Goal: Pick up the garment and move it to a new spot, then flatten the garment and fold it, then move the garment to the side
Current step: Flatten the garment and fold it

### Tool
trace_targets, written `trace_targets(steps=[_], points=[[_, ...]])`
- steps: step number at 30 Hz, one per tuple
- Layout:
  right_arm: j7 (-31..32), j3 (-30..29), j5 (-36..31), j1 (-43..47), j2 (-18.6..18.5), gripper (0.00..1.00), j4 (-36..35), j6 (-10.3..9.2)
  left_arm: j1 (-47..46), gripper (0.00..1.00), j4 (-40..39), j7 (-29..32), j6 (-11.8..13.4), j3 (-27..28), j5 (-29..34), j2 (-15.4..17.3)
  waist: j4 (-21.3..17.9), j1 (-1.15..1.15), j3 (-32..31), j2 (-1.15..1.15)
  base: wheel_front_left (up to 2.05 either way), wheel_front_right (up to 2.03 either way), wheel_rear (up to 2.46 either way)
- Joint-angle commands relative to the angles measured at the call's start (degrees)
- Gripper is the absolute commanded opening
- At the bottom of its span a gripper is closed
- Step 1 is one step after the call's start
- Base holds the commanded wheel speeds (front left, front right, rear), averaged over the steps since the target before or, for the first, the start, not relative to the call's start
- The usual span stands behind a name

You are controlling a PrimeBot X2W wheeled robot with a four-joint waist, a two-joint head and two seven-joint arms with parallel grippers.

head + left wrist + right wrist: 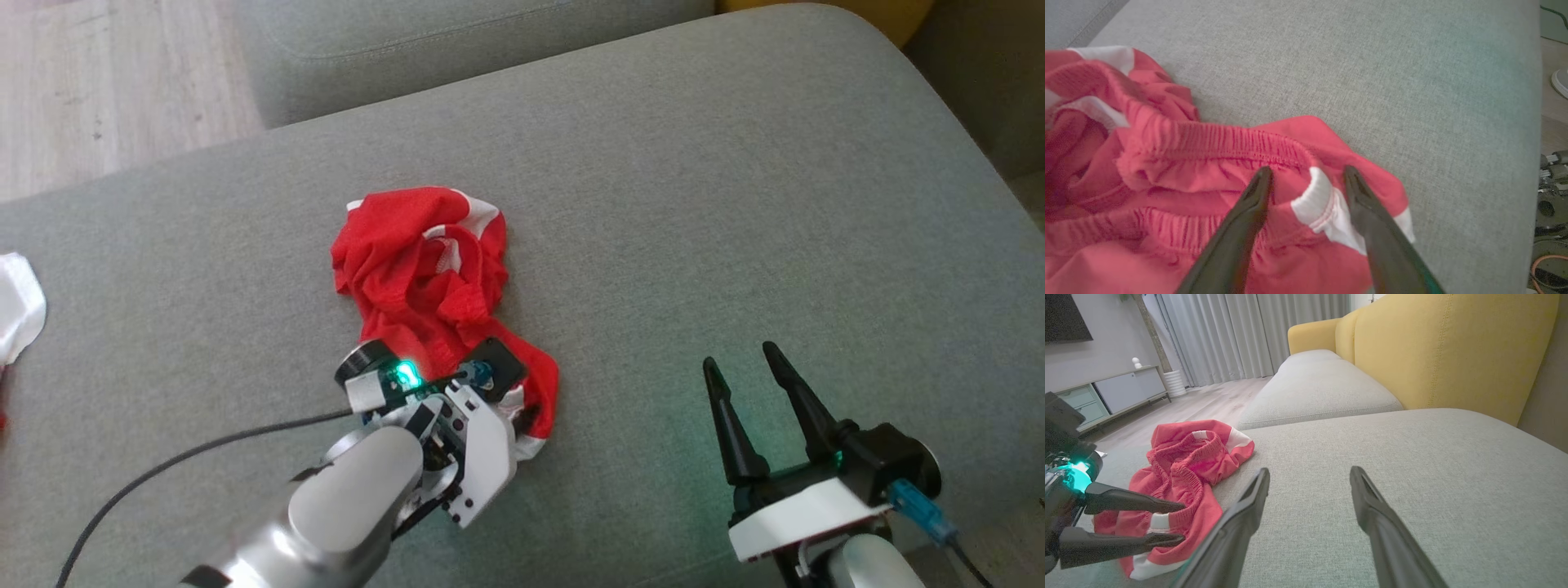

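Garment [424, 278]: red with white trim, apparently shorts, bunched in a loose heap on the grey seat cushion [735, 204], left of its middle. Not lifted, not flattened. Waistband twisted through the pile, one end trailing toward the robot.

Left gripper [1306, 175]: lowered onto the near end of the heap. Fingers spread wide, one on each side of a raised fold of elastic waistband, at the join of white band and red. Tips at the cloth, perhaps pressing into it; firm contact cannot be confirmed. Nothing clamped. Placement judged deliberate: gathered elastic thicker than the fabric around it, hence a better bite and less chance of pinching a single thin layer, prone to slipping out on the lift.

Right gripper [739, 355]: low over bare cushion, well apart from the garment, on its right side. Fingers wide, holding nothing. Judged parked clear of the left arm's work, yet within reach for the later spreading.

Step in hand, as judged: first pick-up, closing not yet made. Task at its start; move, flatten, fold and set-aside all outstanding.

Risks: fold sliding out sideways on closing; heap hanging tangled once raised, given the twist.

Other: white item [16, 314], seemingly cloth, at the cushion's far left edge, well apart from the work. Yellow backrest [1453, 347] behind. Open cushion to the right available as the new spot.
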Motion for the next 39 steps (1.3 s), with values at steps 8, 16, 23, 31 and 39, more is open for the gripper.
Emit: trace_targets(steps=[8,16,23,31,39], points=[[-0.5,0.9,-0.1,-1.4,-0.4,1.0,-1.6,0.44,-2.2,0.0,-6.3,1.6,0.1,-0.3,-5.1,2.5,0.5,0.0,-0.5,0.0,0.0,0.0,0.0],[-0.5,2.9,0.4,-3.2,0.0,1.0,-1.0,0.44,-9.7,0.0,-11.0,-10.5,5.7,12.5,-9.1,1.5,-2.5,0.0,-0.9,0.0,0.0,0.0,0.0],[-0.5,4.9,1.8,-5.8,0.9,1.0,-0.7,0.44,-18.4,0.0,-7.6,-18.5,7.0,20.1,-9.8,3.0,-8.5,0.0,0.0,0.0,0.0,0.0,0.0],[-0.5,3.9,2.5,-5.7,1.2,1.0,-0.6,0.44,-23.5,0.0,-5.4,-28.0,4.2,22.9,-10.9,1.3,-10.9,0.0,1.0,0.0,0.0,0.0,0.0],[-0.5,2.0,2.8,-4.5,1.2,1.0,-0.9,0.44,-10.8,0.0,-11.0,-33.4,1.2,19.7,-15.4,0.3,-8.4,0.0,0.4,0.0,0.0,0.0,0.0]])
